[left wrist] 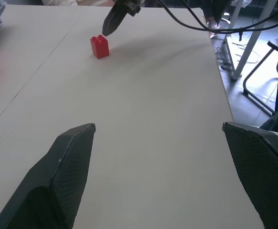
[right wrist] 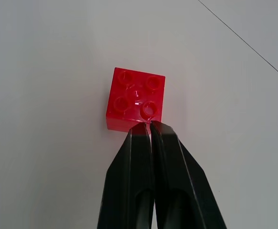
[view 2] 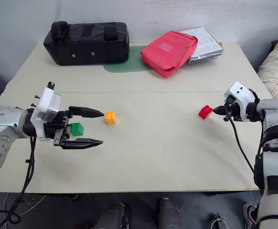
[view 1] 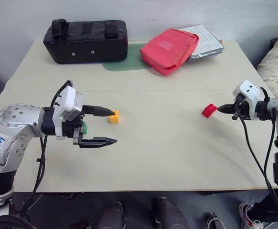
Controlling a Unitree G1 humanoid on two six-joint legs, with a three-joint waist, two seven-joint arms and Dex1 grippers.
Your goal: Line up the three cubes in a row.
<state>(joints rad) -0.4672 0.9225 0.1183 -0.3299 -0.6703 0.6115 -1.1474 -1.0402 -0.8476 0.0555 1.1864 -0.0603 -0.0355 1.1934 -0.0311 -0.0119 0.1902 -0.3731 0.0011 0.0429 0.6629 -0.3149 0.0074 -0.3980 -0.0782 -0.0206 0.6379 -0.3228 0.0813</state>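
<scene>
Left eye view: black case (view 1: pixel 85 41), red pouch (view 1: pixel 169 49) behind cubes.

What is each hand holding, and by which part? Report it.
Nothing is held. The right hand is shut, tips at the red brick's near edge; the left hand is open over the table.

A pale beige counter (view 2: pixel 177 157) carries everything, with a thin seam running across its middle. Along its far edge sits a long black case (view 2: pixel 86 42), and beside it a green mat (view 2: pixel 125 64) lies flat, partly under a red pouch (view 2: pixel 169 51). The pouch leans against a stack of papers (view 2: pixel 206 42) at the far right. Nearer, three studded cubes rest on the bare surface: a green cube (view 2: pixel 76 129) just beside an orange-yellow cube (view 2: pixel 110 117) on the left, and a red cube (view 2: pixel 205 112) well apart on the right.
</scene>
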